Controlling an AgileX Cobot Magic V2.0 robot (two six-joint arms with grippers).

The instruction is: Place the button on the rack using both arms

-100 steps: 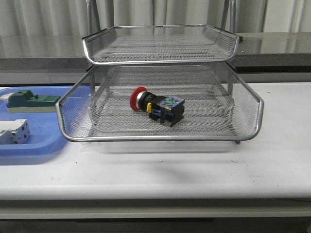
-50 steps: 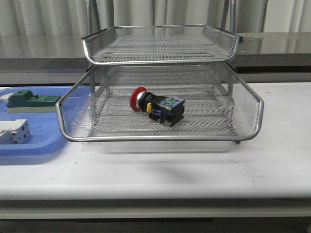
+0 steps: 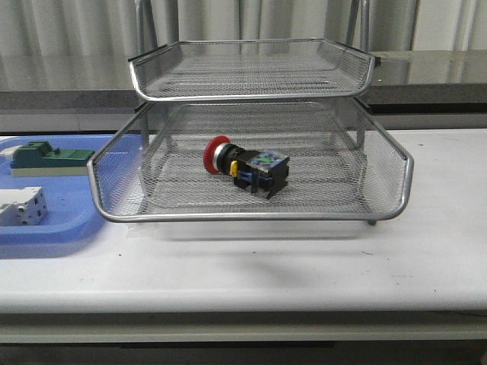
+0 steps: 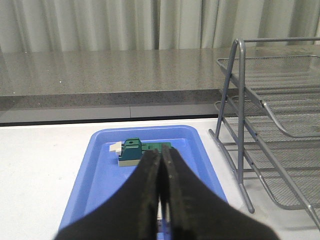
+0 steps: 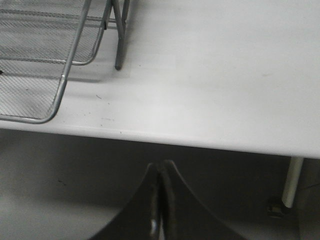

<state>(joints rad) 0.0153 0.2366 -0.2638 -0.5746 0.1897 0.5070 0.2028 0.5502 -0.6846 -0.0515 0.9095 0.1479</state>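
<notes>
The button [image 3: 247,167], with its red round head and black body, lies on its side in the lower tray of the silver wire rack [image 3: 251,217]. No arm shows in the front view. My left gripper [image 4: 160,156] is shut and empty, above the blue bin, with the rack [image 4: 241,125] beside it. My right gripper [image 5: 160,167] is shut and empty, off the table's front edge, with a rack corner [image 5: 55,107] in its view.
A shallow blue bin [image 3: 57,228] left of the rack holds a green block on a beige base [image 3: 49,158] and a white blocky component [image 3: 21,207]. The bin [image 4: 90,170] and green block [image 4: 134,151] show in the left wrist view. A grey counter runs behind the table.
</notes>
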